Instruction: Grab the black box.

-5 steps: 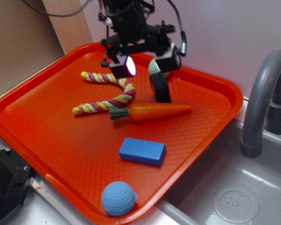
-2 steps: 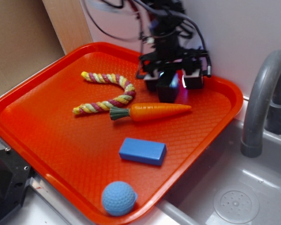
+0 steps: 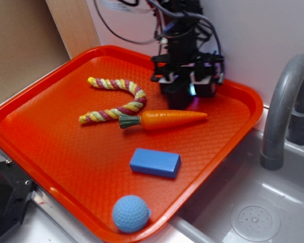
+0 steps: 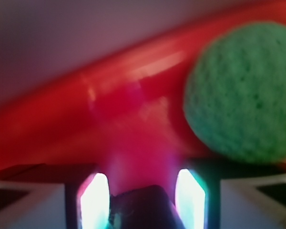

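I've got the end effector [image 3: 185, 91] low in the upper centre of the exterior frame, near the far rim of the orange tray [image 3: 50, 147]. The black box [image 4: 142, 207] is what matters: in the wrist view it sits at the bottom centre, right betw. the two lit fingers [image 4: 94, 199], so it lies directly under the tool, not off to a side. In the exterior view the box is mostly hidden by the tool, so I can't read its long axis. Jaws are apart w/ the box in the gap; there's a sliver of space on each side, so I judge it not yet clamped. Next move, I reckon, is just a squeeze, no sideways correction.

Green ball [image 4: 240, 90] sits upper right in the wrist view, beyond the box, blurred.

Tray contents: toy carrot [image 3: 164, 120] centre, just in front of the tool; rope toy [image 3: 116, 99] to its left; blue block [image 3: 155, 162] lower centre; blue ball [image 3: 130, 213] at the bottom rim. Sink [image 3: 253, 202] lower right.
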You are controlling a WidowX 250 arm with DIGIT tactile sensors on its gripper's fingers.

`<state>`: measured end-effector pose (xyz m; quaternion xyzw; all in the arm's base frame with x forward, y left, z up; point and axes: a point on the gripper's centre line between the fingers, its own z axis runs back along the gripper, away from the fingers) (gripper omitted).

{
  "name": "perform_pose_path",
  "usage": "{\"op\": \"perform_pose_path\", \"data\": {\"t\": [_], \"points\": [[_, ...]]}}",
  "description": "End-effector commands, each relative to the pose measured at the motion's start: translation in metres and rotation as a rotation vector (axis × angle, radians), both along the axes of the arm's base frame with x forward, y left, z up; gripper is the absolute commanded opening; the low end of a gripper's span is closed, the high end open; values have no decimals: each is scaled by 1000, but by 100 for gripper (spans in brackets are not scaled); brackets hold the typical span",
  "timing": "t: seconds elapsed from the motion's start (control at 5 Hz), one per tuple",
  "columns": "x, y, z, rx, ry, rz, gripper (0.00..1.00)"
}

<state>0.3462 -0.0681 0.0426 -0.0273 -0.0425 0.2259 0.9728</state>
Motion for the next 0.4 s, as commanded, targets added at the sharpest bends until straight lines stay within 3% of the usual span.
{"op": "perform_pose_path", "data": {"t": [0.0,0.2], "points": [[3,18,75,-14,-174,-66,100],[4,16,72,-7,-179,-91,100]]}}
